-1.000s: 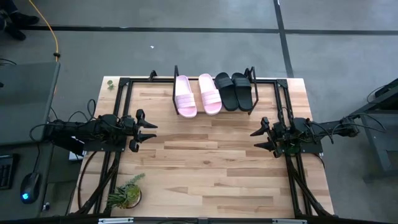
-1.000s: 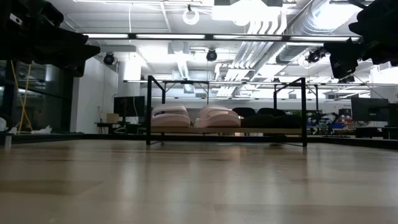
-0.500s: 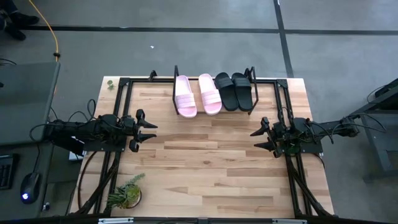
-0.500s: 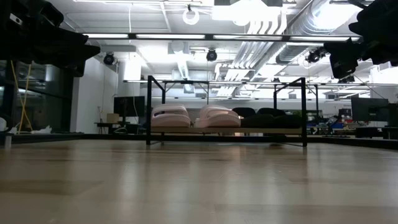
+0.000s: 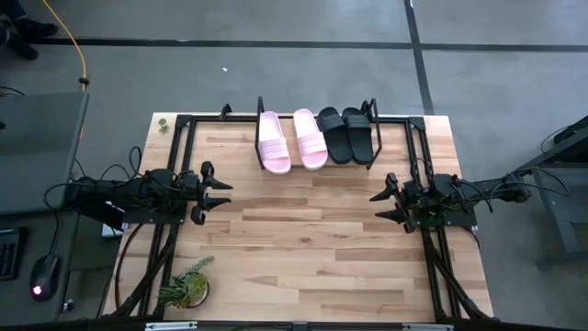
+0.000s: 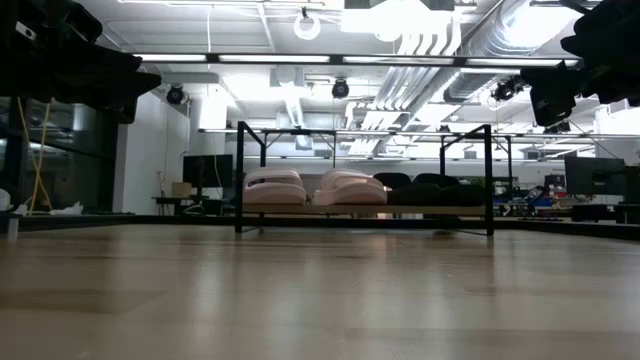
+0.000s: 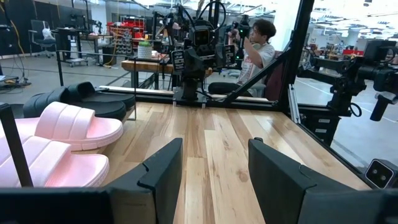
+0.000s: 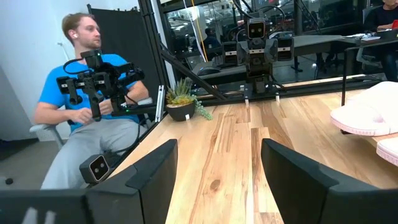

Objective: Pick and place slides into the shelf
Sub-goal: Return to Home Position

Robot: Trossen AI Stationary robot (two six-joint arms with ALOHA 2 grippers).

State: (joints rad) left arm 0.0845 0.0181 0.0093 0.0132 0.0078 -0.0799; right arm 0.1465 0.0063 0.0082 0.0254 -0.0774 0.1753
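High view: pink-and-black strap slides (image 5: pixel 310 140) racked, so I'll settle left gripper (image 5: pixel 227 194) and right gripper (image 5: pixel 376 207) (both agape, empty) squarely home.

Left arm (image 5: pixel 138 195) and right arm (image 5: pixel 441 202) seen dark grey-black, built of chunky jointed links. Thin black cables (image 5: pixel 66 190) looped behind bases. Left fingers (image 7: pixel 163 175), right fingers (image 8: pixel 155 175) matte black, broad, angular, flat-faced, stepped edges noted.
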